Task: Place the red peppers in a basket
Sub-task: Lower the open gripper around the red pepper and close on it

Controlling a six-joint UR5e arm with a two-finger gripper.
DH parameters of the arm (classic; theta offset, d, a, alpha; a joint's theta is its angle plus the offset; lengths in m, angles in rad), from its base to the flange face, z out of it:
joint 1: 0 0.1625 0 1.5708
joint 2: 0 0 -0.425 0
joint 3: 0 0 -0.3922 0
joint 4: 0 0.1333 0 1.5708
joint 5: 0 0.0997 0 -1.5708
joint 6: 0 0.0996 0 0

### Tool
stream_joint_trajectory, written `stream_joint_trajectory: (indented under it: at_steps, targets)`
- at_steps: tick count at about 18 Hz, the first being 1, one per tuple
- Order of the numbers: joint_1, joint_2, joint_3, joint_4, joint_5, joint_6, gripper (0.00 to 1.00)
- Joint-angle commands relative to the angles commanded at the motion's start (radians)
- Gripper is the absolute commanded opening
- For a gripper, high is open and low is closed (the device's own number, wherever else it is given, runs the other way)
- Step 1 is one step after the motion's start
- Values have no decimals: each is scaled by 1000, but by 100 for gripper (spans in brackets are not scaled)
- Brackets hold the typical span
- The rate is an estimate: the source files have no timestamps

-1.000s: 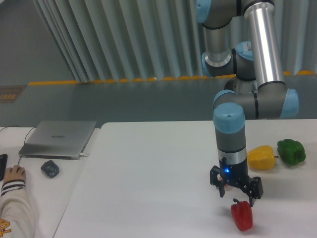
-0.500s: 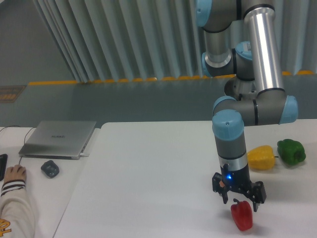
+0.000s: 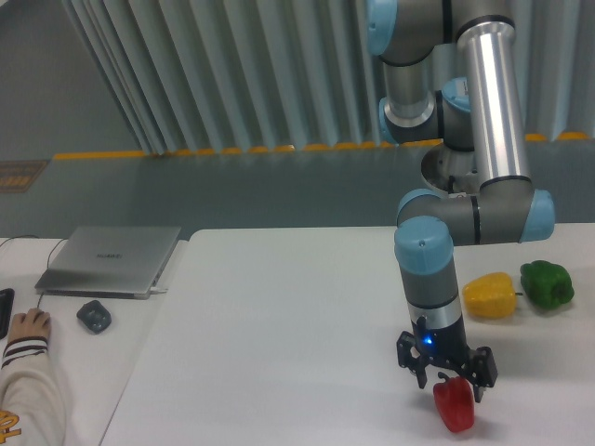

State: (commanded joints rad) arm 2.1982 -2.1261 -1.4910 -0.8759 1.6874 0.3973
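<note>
1. The red pepper (image 3: 454,405) lies on the white tabletop (image 3: 279,334) in the lower right of the frame, close to the bottom edge, its stem end visible between the gripper's fingers.
2. The gripper (image 3: 448,379) hangs straight down from the arm (image 3: 493,111) directly over the pepper's top; its two dark fingers are spread wide, one at each side of the pepper's upper end, and I cannot tell whether they touch it.
3. A small blue light glows on the gripper's body just above the fingers.
4. A yellow pepper (image 3: 490,295) lies at the right of the frame, above the red one and well apart from it, with a green pepper (image 3: 547,283) just beside it, nearer the right edge.
5. At the left of the frame a closed grey laptop (image 3: 110,260) rests on a separate pale surface, with a small dark object (image 3: 94,317) near its lower edge.
6. A person's hand (image 3: 25,324) in a white sleeve shows at the lower left edge.
7. No basket can be seen in this view.
</note>
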Motion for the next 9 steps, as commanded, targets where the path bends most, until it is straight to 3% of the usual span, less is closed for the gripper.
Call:
stream_joint_trajectory:
  at_steps: [9]
  targets:
    - [-5, -12, 0, 2, 3, 5, 100]
